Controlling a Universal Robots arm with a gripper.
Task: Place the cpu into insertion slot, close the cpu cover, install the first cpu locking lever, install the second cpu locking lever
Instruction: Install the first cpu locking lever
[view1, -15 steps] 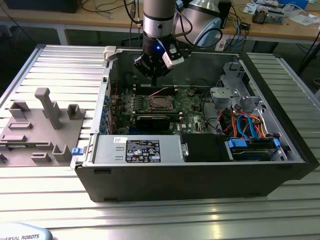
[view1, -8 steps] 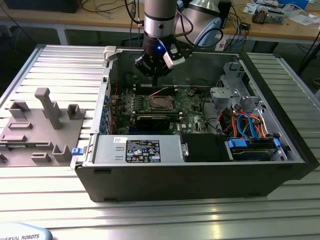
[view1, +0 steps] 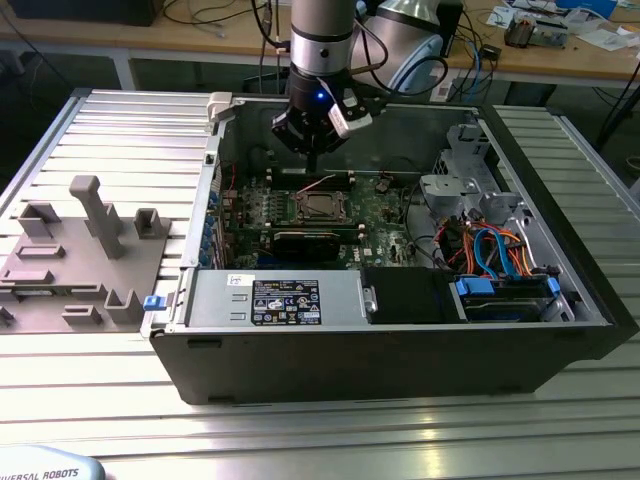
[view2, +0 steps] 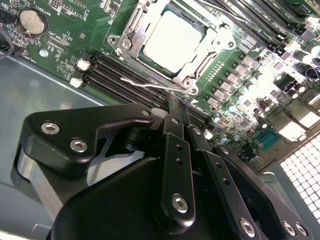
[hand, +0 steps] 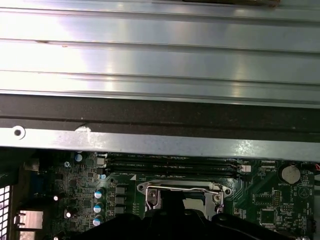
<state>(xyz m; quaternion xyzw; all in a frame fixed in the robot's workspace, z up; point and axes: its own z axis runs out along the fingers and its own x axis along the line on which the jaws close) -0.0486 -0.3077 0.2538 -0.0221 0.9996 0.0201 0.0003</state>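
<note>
Nearest in the second wrist view, black bolted metal fingers (view2: 175, 145), drawn narrow with tips together and gripping nothing. Hang above the green circuit board (view2: 75, 45) inside the open black computer case (view1: 400, 360), touching none of it as far as can be told.

Just past the fingertips, a thin silver wire locking lever (view2: 150, 84), raised and slanting from the socket's corner out over the memory slots; not latched. Beside it, directly under the fingertips, long black memory slots (view2: 115, 75) in parallel rows.

One step farther from the fingers, the small square insertion slot with its silver metal rim (view2: 115, 42). Seated in it, the flat square cpu with a dull silver-grey top (view2: 170, 42), lying level. Around the chip, the thin silver cpu cover frame with a square window (view2: 131, 27), folded down flat so that the chip's top shows through the window.

Beyond the socket, away from the fingers, a round silver coin battery (view2: 32, 21).

In the exterior view, below the fingers and nearer the camera, a long black card (view1: 305, 240), then a silver boxed power unit with a label (view1: 285, 300). Well apart towards the exterior view's right, blue and orange cables (view1: 490, 250). Outside the case, the ribbed grey aluminium tabletop (view1: 300, 440), carrying a grey plastic fixture block (view1: 90, 240) towards the exterior view's left, far from the fingers.
</note>
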